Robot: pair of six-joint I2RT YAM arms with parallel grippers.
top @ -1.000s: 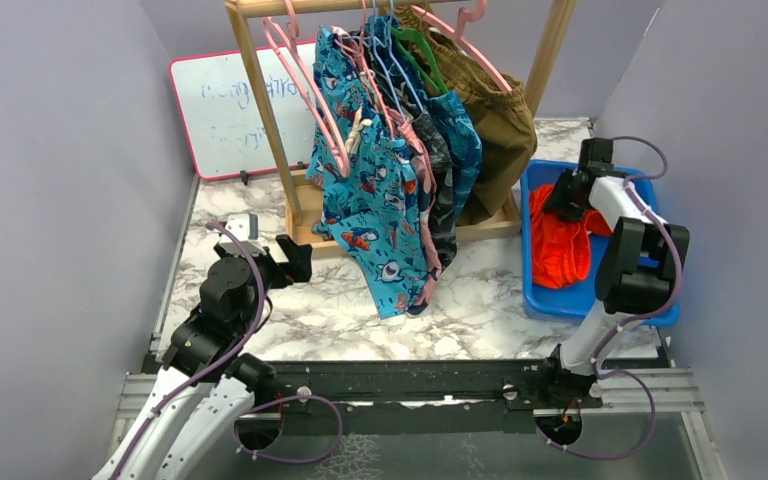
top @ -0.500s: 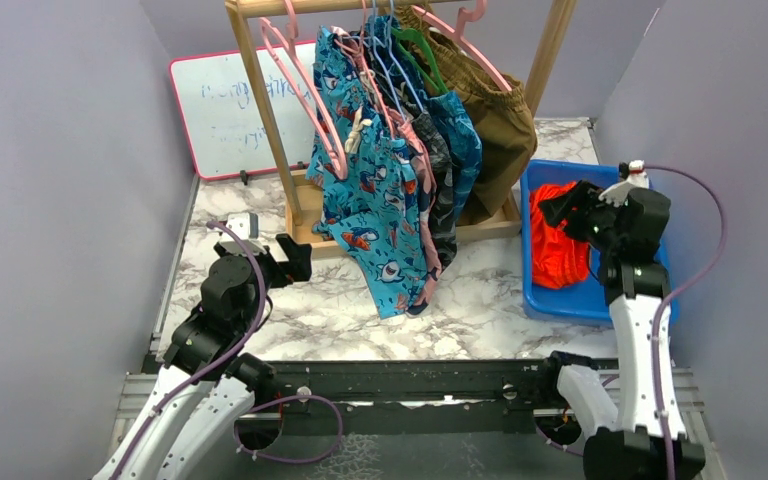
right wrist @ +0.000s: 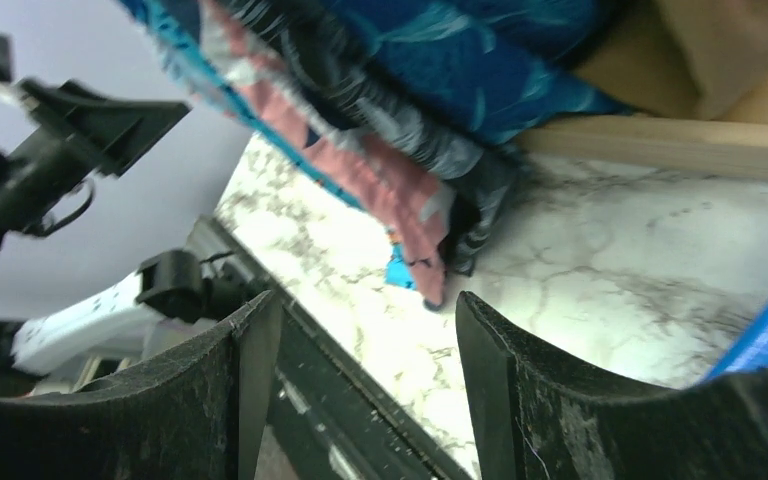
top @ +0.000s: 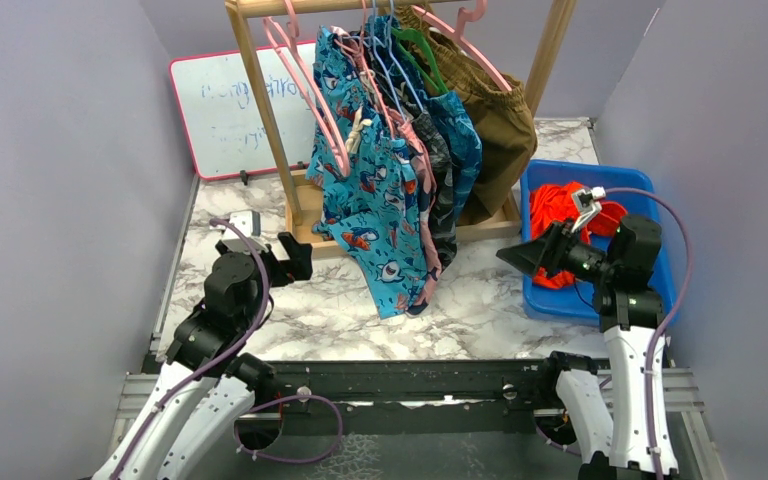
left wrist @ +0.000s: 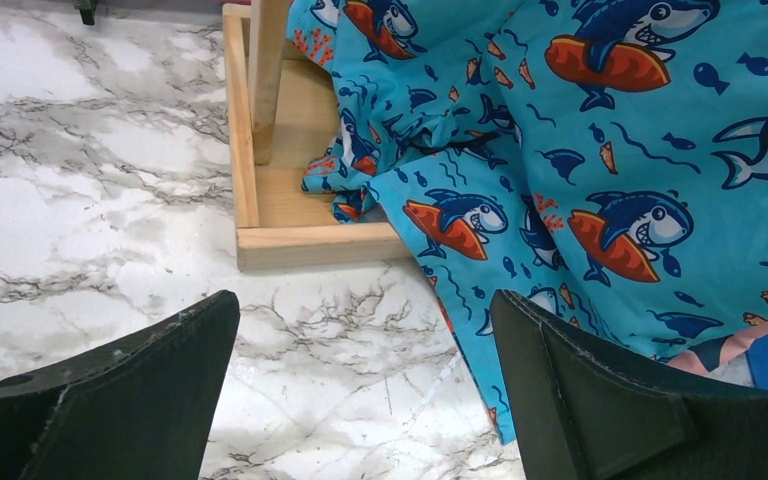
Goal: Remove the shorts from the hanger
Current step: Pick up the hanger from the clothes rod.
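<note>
Several pairs of shorts hang on hangers from a wooden rack. The blue cartoon-shark shorts (top: 375,210) (left wrist: 600,150) are at the front. Behind them hang a pink-and-navy pair (top: 426,215) (right wrist: 380,165), a black patterned pair (top: 447,200), a teal-blue pair (top: 463,140) and a brown pair (top: 505,115). Orange shorts (top: 558,215) lie loose in the blue bin (top: 600,300). My left gripper (top: 278,252) (left wrist: 365,305) is open, well above the table, just left of the shark shorts' hem. My right gripper (top: 510,255) (right wrist: 368,300) is open and empty, pointing left between the bin and the hanging shorts.
An empty pink hanger (top: 305,90) hangs at the rack's left end. The rack's wooden base (top: 305,215) (left wrist: 310,245) sits on the marble table. A whiteboard (top: 225,105) leans at the back left. Grey walls close in both sides.
My right arm has swung out of the bin to the left, its jaws widened, and the orange shorts stayed in the bin. The left arm has not moved.
</note>
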